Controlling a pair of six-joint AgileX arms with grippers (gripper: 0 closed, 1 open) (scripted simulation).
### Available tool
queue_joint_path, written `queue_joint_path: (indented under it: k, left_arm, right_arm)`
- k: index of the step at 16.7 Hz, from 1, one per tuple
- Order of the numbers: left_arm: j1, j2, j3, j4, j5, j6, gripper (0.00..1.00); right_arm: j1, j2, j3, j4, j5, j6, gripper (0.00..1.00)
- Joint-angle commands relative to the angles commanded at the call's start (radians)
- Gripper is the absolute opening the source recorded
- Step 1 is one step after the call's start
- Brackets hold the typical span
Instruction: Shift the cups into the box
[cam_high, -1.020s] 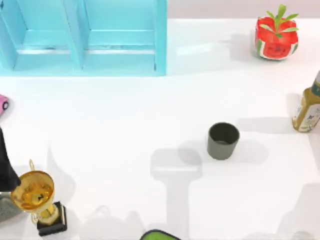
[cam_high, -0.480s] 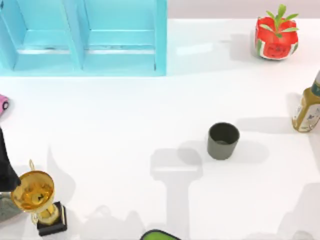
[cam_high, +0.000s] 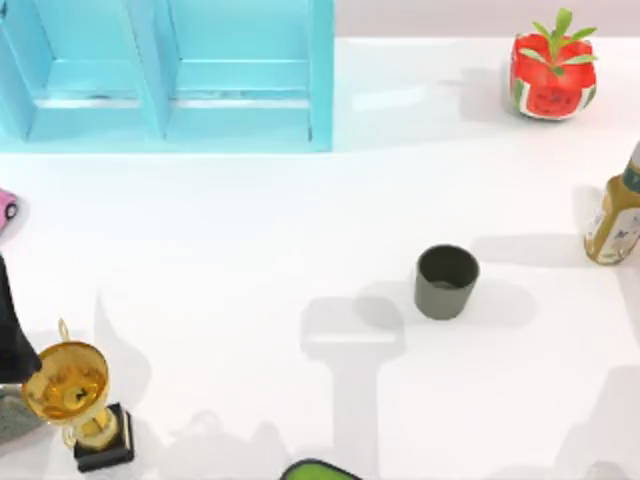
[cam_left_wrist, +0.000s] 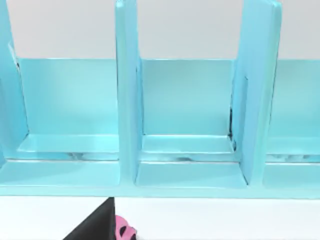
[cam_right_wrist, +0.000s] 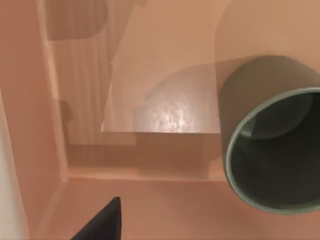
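One cup (cam_high: 446, 281) is standing upright on the white table (cam_high: 250, 250), right of centre, with nothing touching it. The other cup (cam_right_wrist: 272, 150) is sitting inside the tan box (cam_right_wrist: 165, 165), its dark mouth open to the right wrist camera, close to one inner wall. A black fingertip (cam_right_wrist: 102, 222) of the right gripper is poking in just over the box floor; I cannot tell whether that hand is open or closed. The left arm (cam_high: 12, 335) is showing as a dark shape at the table's left edge, beside the gold trophy (cam_high: 75, 400), and its hand's state I cannot tell either. Its wrist camera is facing the blue shelf (cam_left_wrist: 190, 125) at the far left. A watermelon planter (cam_high: 552, 70) is resting in the far right corner, and a bottle (cam_high: 618, 215) is standing at the right edge.
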Motion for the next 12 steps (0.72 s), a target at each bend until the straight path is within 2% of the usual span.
queue_joint_path:
  k: [3, 8, 12]
  left_arm:
    - [0.0, 0.0, 0.0, 0.0, 0.0, 0.0, 1.0]
    - [0.0, 0.0, 0.0, 0.0, 0.0, 0.0, 1.0]
    - [0.0, 0.0, 0.0, 0.0, 0.0, 0.0, 1.0]
  right_arm:
    - [-0.004, 0.006, 0.072, -0.072, -0.001, -0.003, 1.0]
    - [-0.008, 0.008, 0.33, -0.326, -0.001, -0.006, 1.0]
    - [-0.006, 0.003, 0.398, -0.394, 0.0, -0.006, 1.0]
